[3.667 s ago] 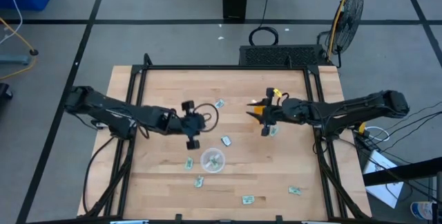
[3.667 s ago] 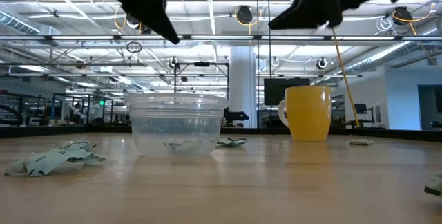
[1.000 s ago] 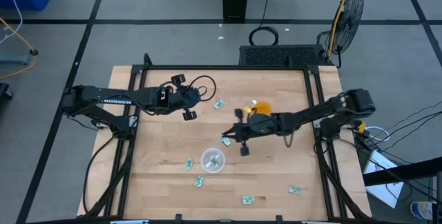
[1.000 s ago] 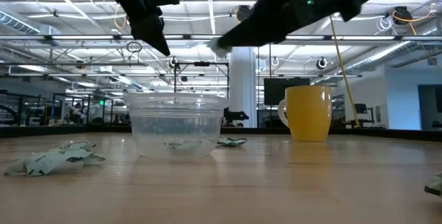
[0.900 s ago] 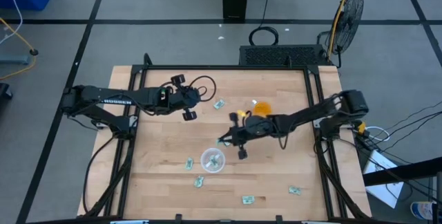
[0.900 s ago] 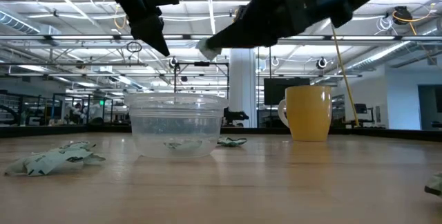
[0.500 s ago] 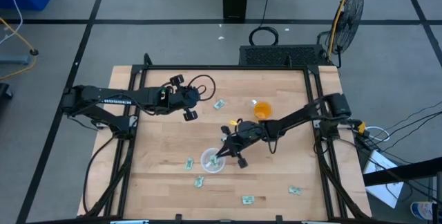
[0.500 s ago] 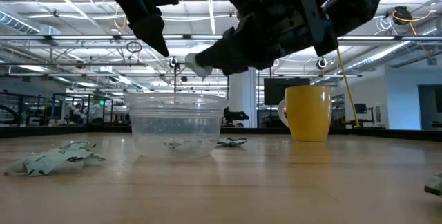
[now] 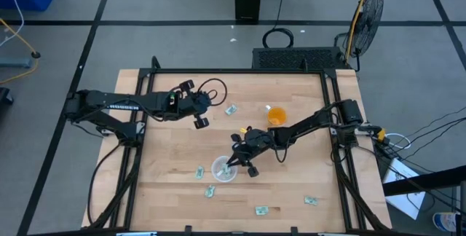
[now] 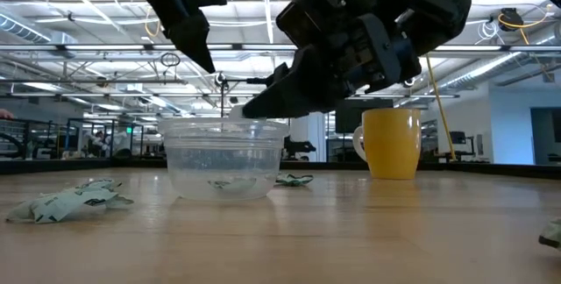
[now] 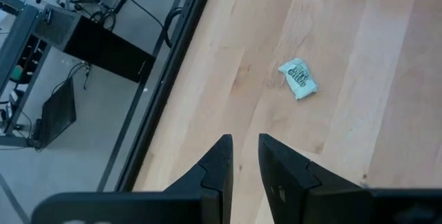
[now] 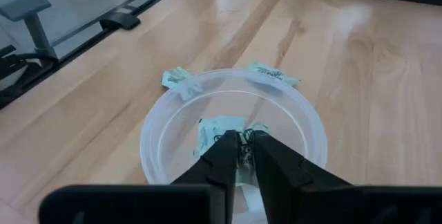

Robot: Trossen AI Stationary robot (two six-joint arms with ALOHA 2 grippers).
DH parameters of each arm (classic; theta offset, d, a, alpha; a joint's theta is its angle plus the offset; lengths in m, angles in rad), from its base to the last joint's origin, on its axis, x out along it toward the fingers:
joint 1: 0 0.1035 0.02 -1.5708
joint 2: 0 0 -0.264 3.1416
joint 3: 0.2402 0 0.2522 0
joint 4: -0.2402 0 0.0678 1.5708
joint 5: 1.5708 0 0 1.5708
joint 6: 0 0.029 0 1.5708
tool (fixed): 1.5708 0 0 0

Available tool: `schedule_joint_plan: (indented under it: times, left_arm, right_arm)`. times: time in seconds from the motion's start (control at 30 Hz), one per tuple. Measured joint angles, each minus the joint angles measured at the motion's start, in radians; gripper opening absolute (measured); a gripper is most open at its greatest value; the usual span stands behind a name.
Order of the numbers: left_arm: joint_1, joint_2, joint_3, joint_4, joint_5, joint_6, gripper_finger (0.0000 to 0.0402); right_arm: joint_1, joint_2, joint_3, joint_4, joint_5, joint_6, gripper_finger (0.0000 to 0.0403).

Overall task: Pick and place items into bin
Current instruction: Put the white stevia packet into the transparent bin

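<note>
The right pincer [image 9: 231, 164] is positioned directly above the bin [image 9: 223, 169], over its opening. In the right wrist view its fingers [image 12: 222, 156] are nearly closed, pinching a packet [image 12: 243, 141] over the bin's opening. In the low view the pincer tip [image 10: 250, 107] sits just above the bin rim [image 10: 223, 126].

The bin stands on the worktop [image 9: 306, 141], near-centre. It already contains packets [image 12: 217, 126] on its floor.

The left pincer [image 9: 198, 114] hovers over the far-left part of the worktop, well apart from the bin. Its fingers [image 11: 217, 162] stand close together with a narrow gap and nothing between them. One packet [image 11: 298, 79] lies on the wood ahead of it.

Loose packets on the worktop:
- one far of centre [image 9: 231, 109];
- two just left of the bin [image 9: 199, 171], [image 9: 210, 190];
- two near the near edge, right of centre [image 9: 261, 210], [image 9: 311, 201].

An orange cup [image 9: 276, 115] stands far-right of the bin, beside the right arm.
</note>
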Motion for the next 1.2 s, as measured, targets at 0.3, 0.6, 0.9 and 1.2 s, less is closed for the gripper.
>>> schedule_joint_plan:
  times: [0.3, 0.6, 0.9, 1.2]
  left_arm:
    - [0.000, 0.000, 0.000, -0.001, 0.005, -0.004, 0.0076]
    - [0.000, 0.000, 0.000, 0.005, 0.026, -0.021, 0.0076]
    - [0.004, 0.000, -0.052, 0.049, 0.086, -0.108, 0.0076]
    - [0.061, 0.000, -0.287, 0.501, 0.367, 0.001, 0.0076]
  right_arm:
    - [-0.008, 0.000, 0.000, 0.015, 0.000, -0.019, 0.0089]
    - [-0.013, -0.107, -0.001, -0.003, 0.022, -0.130, 0.0126]
    - [-0.025, -0.383, -0.001, -0.365, 0.393, -0.286, 0.0122]
    - [-0.031, -0.608, -0.036, -0.429, 0.776, -0.424, 0.0119]
